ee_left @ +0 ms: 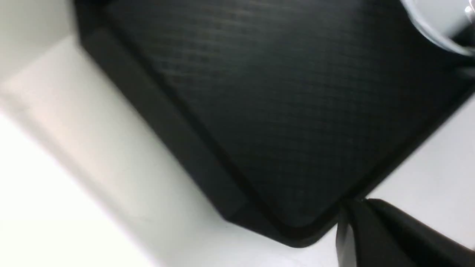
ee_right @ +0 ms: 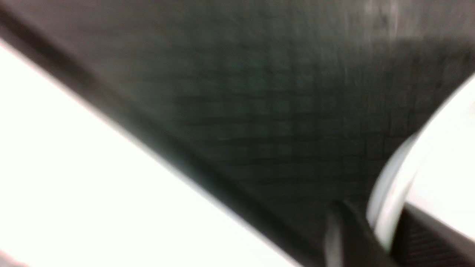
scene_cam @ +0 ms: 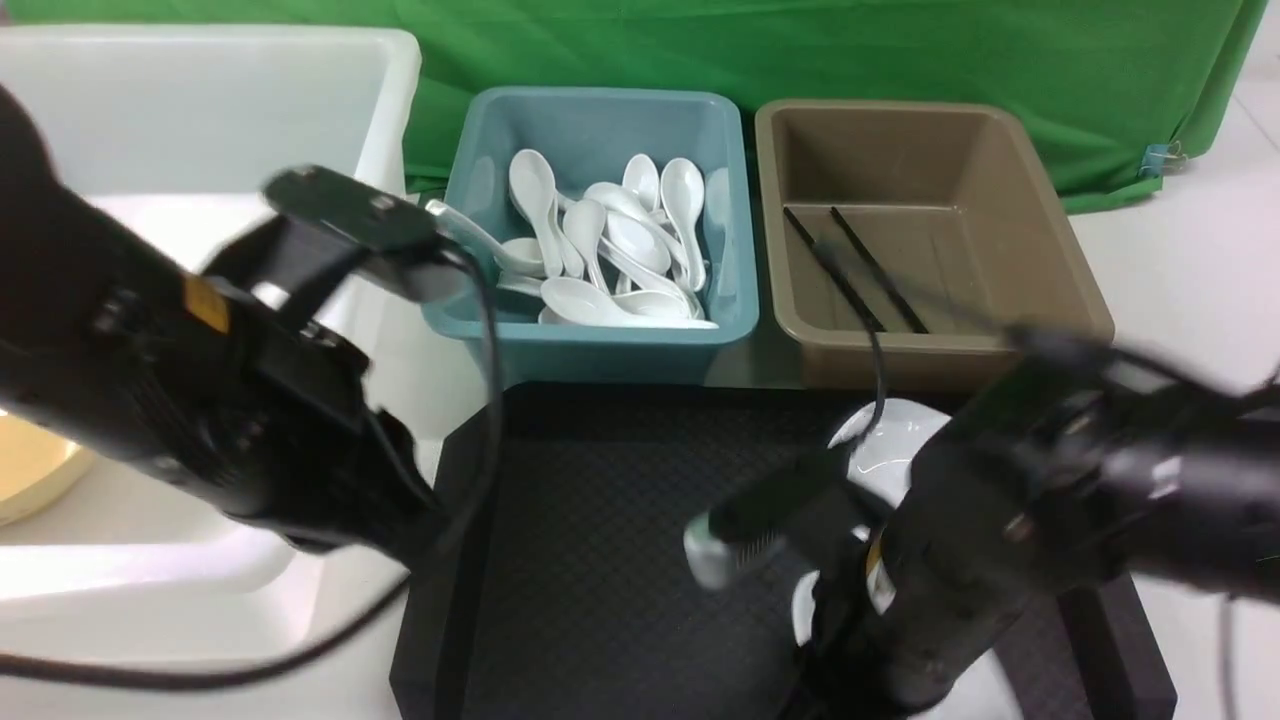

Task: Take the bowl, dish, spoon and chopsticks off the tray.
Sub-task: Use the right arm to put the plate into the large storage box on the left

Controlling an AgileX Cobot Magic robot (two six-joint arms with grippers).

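Note:
The black tray [scene_cam: 600, 520] fills the middle of the table. A white dish [scene_cam: 890, 450] lies on its right side, half hidden by my right arm. In the right wrist view the dish rim [ee_right: 387, 207] sits between the two fingers of my right gripper [ee_right: 371, 209], which is closing on it. My left gripper [ee_left: 350, 209] is shut and empty, above the tray's corner [ee_left: 297, 233]. The yellow bowl [scene_cam: 30, 470] rests in the white tub at far left. The chopsticks [scene_cam: 860, 270] lie in the brown tub. White spoons [scene_cam: 600, 240] fill the teal tub; the task's spoon cannot be told apart.
A large white tub [scene_cam: 200, 120] stands at the left, a teal tub [scene_cam: 590, 340] and a brown tub [scene_cam: 1060, 270] behind the tray. A green cloth [scene_cam: 800, 50] hangs at the back. My left arm [scene_cam: 200, 380] reaches across the tray's left edge.

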